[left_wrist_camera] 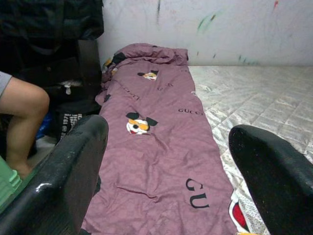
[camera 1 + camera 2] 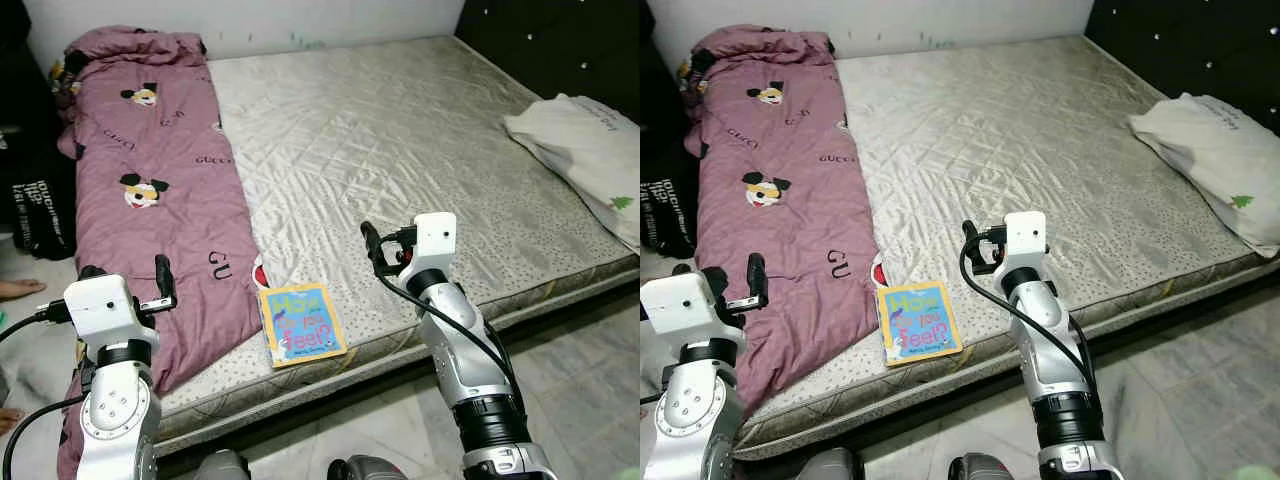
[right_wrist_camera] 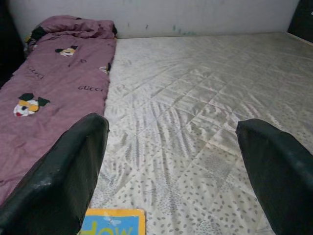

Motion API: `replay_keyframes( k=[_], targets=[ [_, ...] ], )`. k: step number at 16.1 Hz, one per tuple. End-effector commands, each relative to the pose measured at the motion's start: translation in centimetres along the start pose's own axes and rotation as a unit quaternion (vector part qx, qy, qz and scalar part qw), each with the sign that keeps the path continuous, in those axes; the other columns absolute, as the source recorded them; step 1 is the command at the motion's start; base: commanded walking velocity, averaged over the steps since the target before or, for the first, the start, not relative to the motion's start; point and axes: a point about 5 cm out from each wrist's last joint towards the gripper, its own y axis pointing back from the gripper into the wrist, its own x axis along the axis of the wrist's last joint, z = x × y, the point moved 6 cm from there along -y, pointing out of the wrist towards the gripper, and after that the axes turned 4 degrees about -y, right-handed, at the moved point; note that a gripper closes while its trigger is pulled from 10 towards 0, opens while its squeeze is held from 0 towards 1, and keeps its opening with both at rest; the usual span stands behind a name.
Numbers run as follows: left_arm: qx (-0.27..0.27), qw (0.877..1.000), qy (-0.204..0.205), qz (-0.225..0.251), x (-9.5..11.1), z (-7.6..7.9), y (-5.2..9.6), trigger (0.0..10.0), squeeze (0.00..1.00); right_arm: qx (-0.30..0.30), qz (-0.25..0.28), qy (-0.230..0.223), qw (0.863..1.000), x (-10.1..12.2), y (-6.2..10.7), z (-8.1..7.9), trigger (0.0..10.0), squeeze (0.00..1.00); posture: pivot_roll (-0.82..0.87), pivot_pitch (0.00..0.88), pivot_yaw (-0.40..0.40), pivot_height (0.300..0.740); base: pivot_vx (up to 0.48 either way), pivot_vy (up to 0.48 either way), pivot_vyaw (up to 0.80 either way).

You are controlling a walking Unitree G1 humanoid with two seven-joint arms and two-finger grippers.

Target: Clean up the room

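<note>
A long purple blanket printed with cartoon faces lies down the left side of a bare quilted mattress. A yellow and blue picture book rests flat at the mattress's front edge, just beside the blanket's lower corner. My right gripper hovers open just right of the book, and the right wrist view has the book's top edge between its spread fingers. My left gripper is open above the blanket's near end, its fingers wide apart over the purple cloth.
A white pillow lies at the mattress's right edge, by a dark headboard. Black bags stand left of the bed, where a person's leg and foot show. Tiled floor runs in front.
</note>
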Motion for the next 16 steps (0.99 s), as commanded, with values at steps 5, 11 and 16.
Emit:
replay_keyframes(
  k=[5,11,16],
  targets=[
    [-0.001,1.000,-0.003,0.002,0.01,0.10,-0.02,10.0,0.00,0.003,0.010,0.002,1.000,0.61,-0.13,0.06,10.0,0.00,0.00,0.075,-0.042,0.630,0.000,0.000,0.00],
    [0.011,1.000,-0.007,0.003,0.13,-0.17,-0.07,10.0,0.00,0.007,0.007,0.004,1.000,0.55,-0.25,-0.03,10.0,0.00,0.00,0.086,-0.044,0.610,0.000,0.000,0.00],
    [0.024,1.000,0.002,-0.007,-0.27,-0.55,0.09,10.0,0.00,0.015,0.003,0.003,1.000,0.49,-0.29,-0.25,10.0,0.00,0.00,0.093,-0.053,0.610,0.000,0.000,0.00]
  ],
)
